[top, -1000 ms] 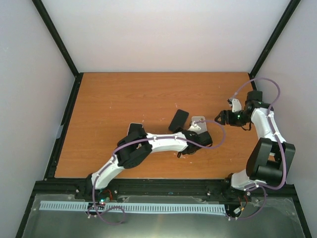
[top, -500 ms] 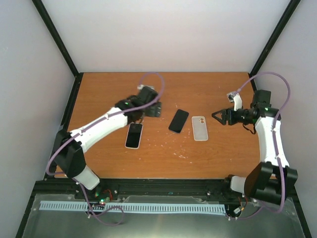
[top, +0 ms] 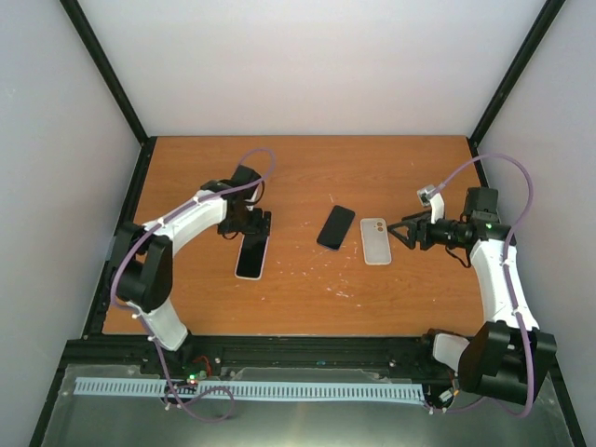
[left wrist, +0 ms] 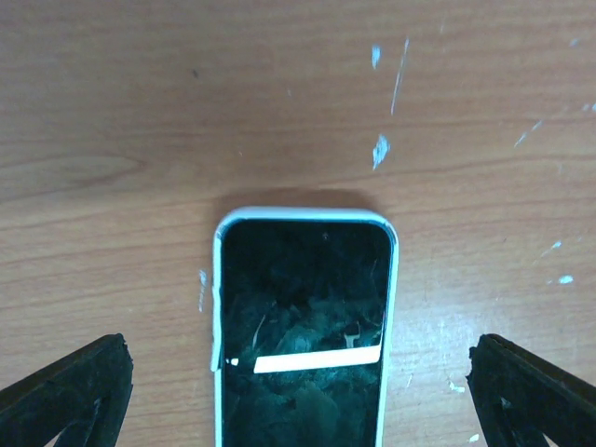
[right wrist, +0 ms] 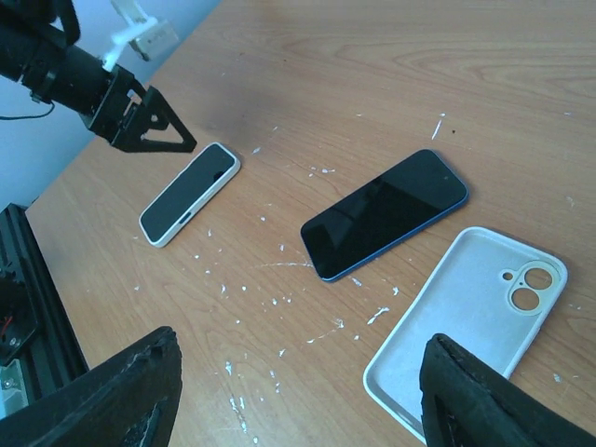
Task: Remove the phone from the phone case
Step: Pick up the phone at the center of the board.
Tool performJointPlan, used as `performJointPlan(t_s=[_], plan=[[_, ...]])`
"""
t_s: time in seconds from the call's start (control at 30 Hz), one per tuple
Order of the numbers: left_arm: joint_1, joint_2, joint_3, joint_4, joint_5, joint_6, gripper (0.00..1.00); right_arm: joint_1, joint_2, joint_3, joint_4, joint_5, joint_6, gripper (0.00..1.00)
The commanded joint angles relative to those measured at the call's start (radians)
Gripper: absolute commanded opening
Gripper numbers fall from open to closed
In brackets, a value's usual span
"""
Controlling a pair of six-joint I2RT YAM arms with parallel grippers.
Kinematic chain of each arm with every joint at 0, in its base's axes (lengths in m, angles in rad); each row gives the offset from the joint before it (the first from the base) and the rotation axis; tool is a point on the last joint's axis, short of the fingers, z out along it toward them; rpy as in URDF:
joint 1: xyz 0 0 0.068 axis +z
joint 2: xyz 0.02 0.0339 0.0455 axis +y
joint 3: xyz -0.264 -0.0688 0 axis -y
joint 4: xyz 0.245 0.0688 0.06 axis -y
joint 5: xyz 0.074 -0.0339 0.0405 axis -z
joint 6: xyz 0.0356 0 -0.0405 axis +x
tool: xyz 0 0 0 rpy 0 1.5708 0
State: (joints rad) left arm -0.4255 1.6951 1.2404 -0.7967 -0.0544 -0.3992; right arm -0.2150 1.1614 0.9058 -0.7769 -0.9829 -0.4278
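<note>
Your black-screened phone in its white case (top: 251,255) lies screen up at left of centre in the overhead view, and it has not shifted since half a second ago. What has changed is your left gripper (top: 251,228). It stood above and to the right of the cased phone then, and it now sits over the phone's upper end. Its jaws have spread wide. In the left wrist view the 2 black fingers (left wrist: 67,391) show at the bottom corners, well clear of the case's sides, gripping nothing.

The cased phone's long axis runs almost top to bottom in the overhead frame, with the upper end leaning slightly right. In the left wrist view the axis is vertical, with a rounded end pointing to the top of the frame and the lower part cut off by the bottom edge.

To its right, near the middle, lies a bare dark phone with a blue edge (top: 335,227), tilted the same way. Just right of that lies an empty white phone case with 2 camera holes (top: 375,241). Neither has moved.

Your right gripper (top: 399,233) has risen and come a little left, and now sits just right of the empty case. Its jaws are apart and hold nothing.

All of it rests on the orange-brown wooden table (top: 307,298), which is flecked with white scuffs.
</note>
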Motion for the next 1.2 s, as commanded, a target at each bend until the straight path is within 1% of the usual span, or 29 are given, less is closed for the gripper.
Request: performJointPlan(t_s=[0.0,0.33,0.53,0.83,1.0,1.17], plan=[[0.007,0.047,0.003,-0.048,0.067,0.046,1.0,0.006,-0.032,-0.026,0.057,-0.011,0.006,0.7],[0.007,0.179,0.043,-0.075,0.015,0.045,1.0,0.006,-0.047,-0.03,0.042,-0.004,0.004,0.7],[0.007,0.209,0.035,-0.039,0.074,0.052,1.0,0.005,-0.045,-0.029,0.036,-0.006,-0.001,0.7],[0.007,0.238,0.075,-0.039,0.074,0.05,1.0,0.006,-0.043,-0.027,0.03,-0.009,-0.006,0.7],[0.005,0.281,0.107,-0.066,0.067,0.051,0.99,0.006,-0.043,-0.026,0.029,-0.008,-0.005,0.7],[-0.009,0.304,0.139,-0.128,-0.015,0.02,0.93,0.006,-0.046,-0.029,0.028,-0.006,-0.003,0.7]])
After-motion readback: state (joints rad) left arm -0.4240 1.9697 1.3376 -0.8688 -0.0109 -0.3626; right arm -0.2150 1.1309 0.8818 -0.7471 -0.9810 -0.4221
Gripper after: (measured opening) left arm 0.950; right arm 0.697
